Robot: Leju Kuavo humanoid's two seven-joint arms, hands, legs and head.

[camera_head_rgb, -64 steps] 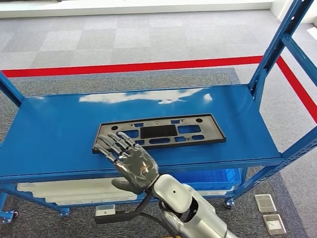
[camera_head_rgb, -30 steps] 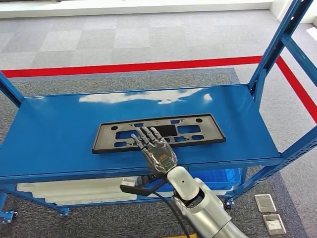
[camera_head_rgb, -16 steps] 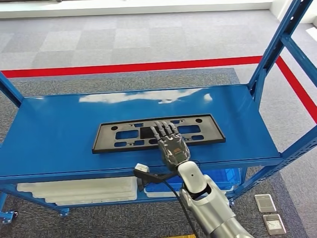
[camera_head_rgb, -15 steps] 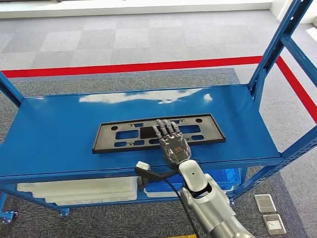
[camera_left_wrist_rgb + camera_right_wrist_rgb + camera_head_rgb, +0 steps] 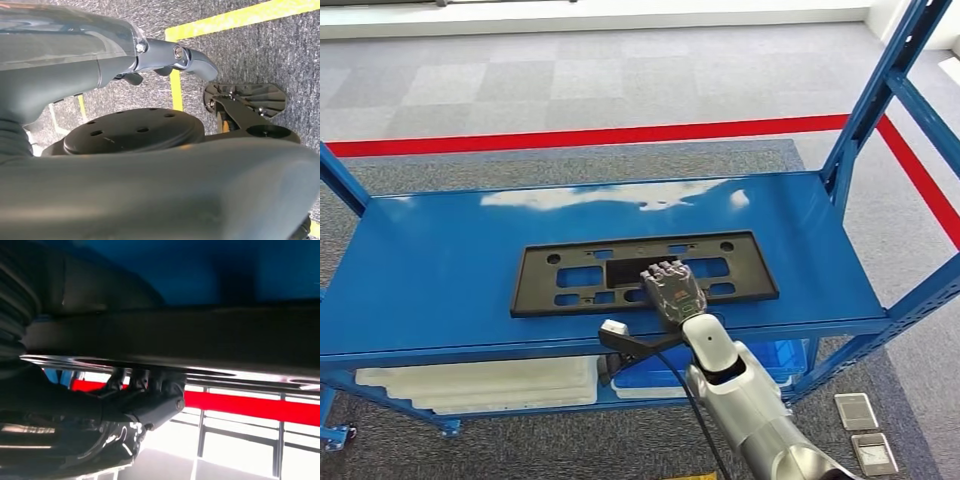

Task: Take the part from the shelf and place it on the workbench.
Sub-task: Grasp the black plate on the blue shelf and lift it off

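Fingers (image 5: 663, 272) of the right hand (image 5: 672, 291) curl down over the near edge of the flat black rectangular plastic part with cut-out slots (image 5: 576, 275), gripping it mid-length. Part is tilted, starting to lift off the glossy blue metal shelf (image 5: 433, 270), near its front. Left hand (image 5: 177, 55): holding nothing.

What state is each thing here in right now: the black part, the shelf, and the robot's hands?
Black part: tilted, starting to lift off the shelf.
Blue shelf: upright, bearing the part.
Right hand: on the part's near edge, fingers curled over it.
Left hand: hanging over the floor, holding nothing.
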